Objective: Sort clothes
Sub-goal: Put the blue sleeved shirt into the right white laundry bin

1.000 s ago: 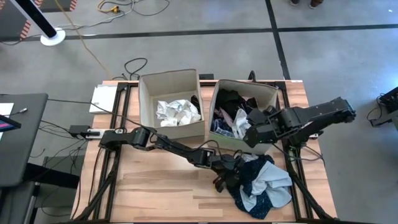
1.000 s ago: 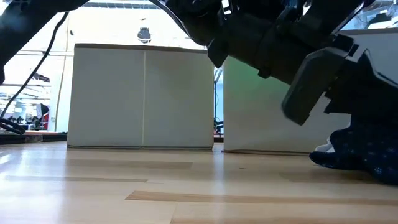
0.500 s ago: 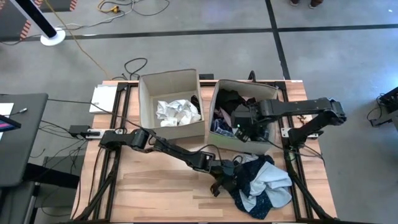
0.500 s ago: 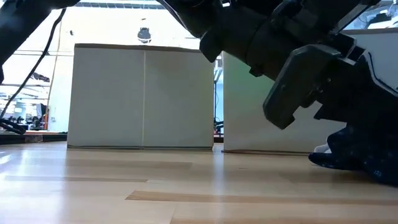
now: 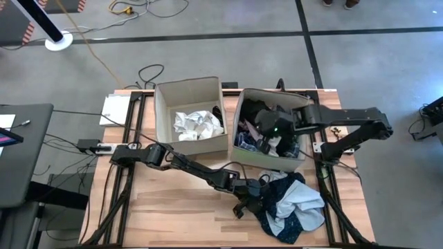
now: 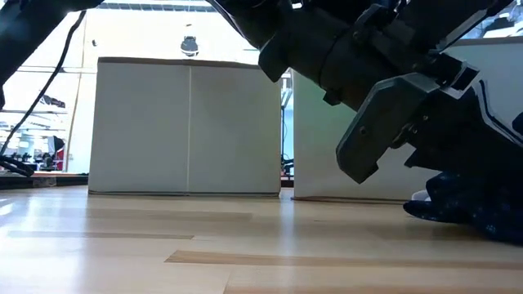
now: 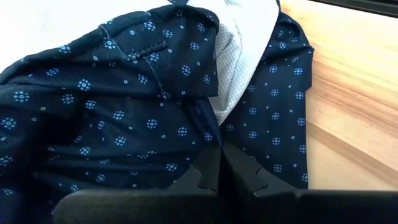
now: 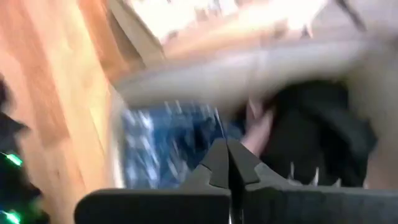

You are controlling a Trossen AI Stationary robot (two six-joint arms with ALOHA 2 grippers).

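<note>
A navy dotted garment (image 5: 304,220) lies crumpled on the table near the right front, wrapped around a light blue one (image 5: 299,200). It also shows in the low view (image 6: 474,208). My left gripper (image 5: 250,200) is at its left edge, shut on the navy dotted cloth (image 7: 124,118). My right gripper (image 5: 266,135) hovers over the right beige box (image 5: 239,114), shut and empty. That box holds black (image 8: 323,124), pink (image 8: 261,127) and blue plaid (image 8: 161,143) garments. A white garment (image 5: 197,124) lies in the left beige box (image 5: 160,111). My left gripper pinches a fold of the navy dotted garment (image 7: 214,140) between its two fingertips, at the garment's left edge. The fingers come slanting down from the table's left. The garment lies slack on the table; one layer or several, I cannot tell.
The two boxes stand side by side at the table's far edge. Bare wood (image 5: 180,207) stretches along the near left of the table. A dark desk (image 5: 21,152) stands off the left side, and cables lie on the floor behind.
My right gripper has gone from the right box's near right corner toward the table's left and far edge, and is now over the inside of the box. My left gripper has shifted a little toward the near edge at the navy garment's left edge.
</note>
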